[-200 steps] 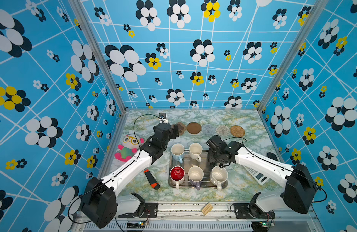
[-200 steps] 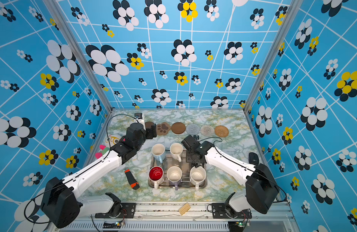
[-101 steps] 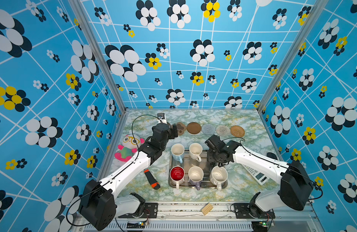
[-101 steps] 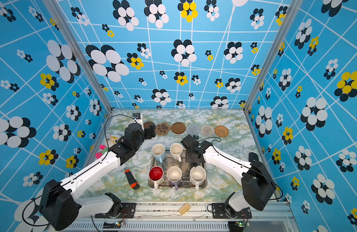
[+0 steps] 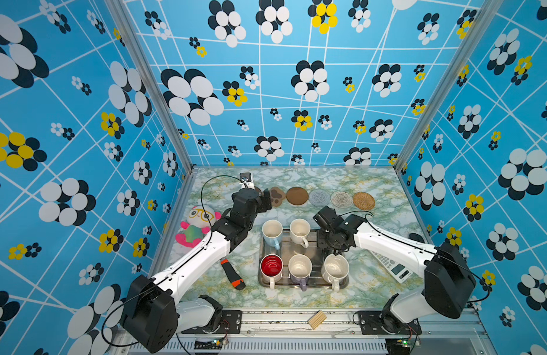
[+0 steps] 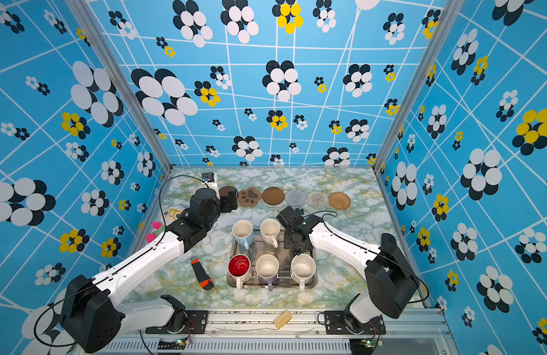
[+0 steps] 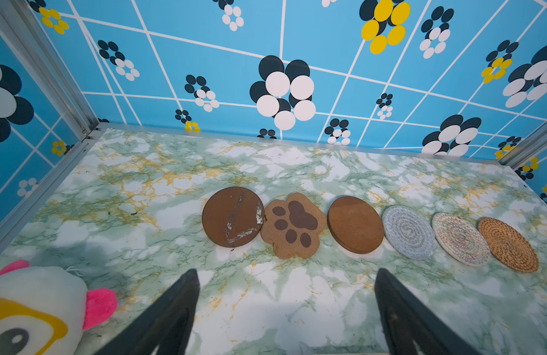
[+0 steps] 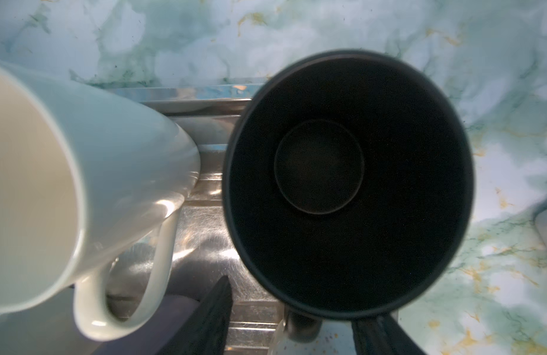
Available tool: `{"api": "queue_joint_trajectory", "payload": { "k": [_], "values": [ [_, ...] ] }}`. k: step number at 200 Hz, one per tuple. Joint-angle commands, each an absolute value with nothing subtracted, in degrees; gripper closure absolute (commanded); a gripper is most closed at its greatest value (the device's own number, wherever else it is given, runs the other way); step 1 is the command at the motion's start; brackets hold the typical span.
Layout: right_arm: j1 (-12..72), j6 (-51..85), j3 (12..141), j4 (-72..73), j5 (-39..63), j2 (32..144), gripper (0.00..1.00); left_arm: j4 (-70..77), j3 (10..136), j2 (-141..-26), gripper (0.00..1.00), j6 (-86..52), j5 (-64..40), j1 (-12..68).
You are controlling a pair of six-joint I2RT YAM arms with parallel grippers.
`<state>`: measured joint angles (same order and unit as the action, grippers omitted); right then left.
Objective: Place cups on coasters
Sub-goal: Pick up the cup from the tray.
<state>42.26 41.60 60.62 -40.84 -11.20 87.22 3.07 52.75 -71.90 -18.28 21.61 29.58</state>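
Note:
Six coasters lie in a row at the back: a dark brown disc (image 7: 232, 216), a tan paw (image 7: 292, 226), a second brown disc (image 7: 355, 224), a grey woven one (image 7: 409, 232), a whitish woven one (image 7: 460, 239) and a rattan round (image 7: 507, 244). My left gripper (image 7: 287, 272) hangs open and empty just before the left end of the row. Six cups stand on the steel tray (image 5: 289, 249): light blue (image 5: 272, 232), cream (image 5: 300, 230), red inside (image 5: 271, 266), lavender (image 5: 300, 267), cream (image 5: 335, 269), black. The black cup (image 8: 346, 184) stands at the tray's far right corner. My right gripper (image 8: 297, 307) is above it, open, its fingers on either side of the handle.
A plush toy (image 5: 195, 227) lies at the left wall. An orange and black tool (image 5: 233, 274) lies left of the tray. A calculator (image 5: 392, 266) sits under my right arm. A small wooden block (image 5: 317, 319) rests on the front rail.
My right gripper has shifted slightly over the black cup. The left arm has barely moved, and both grippers keep the same opening.

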Motion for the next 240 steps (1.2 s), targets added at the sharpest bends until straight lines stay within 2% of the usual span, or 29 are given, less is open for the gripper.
{"api": "queue_joint_trajectory", "payload": {
  "k": [1,138,204,240],
  "values": [
    [41.7,41.8,60.6,-39.8,-10.7,87.5,0.38,4.0,51.8,-71.5,0.1,-18.7,20.8,29.0],
    [40.5,41.4,61.2,-39.6,-10.7,91.3,0.38,3.6,51.5,-71.2,0.1,-18.7,20.9,28.5],
    [39.4,40.5,61.9,-39.6,-10.7,93.6,0.53,3.3,51.4,-71.1,0.1,-18.9,20.8,28.2],
    [39.3,40.3,62.2,-39.8,-10.7,94.1,0.65,3.2,51.3,-70.8,0.1,-18.9,20.8,28.1]
  ]
}}
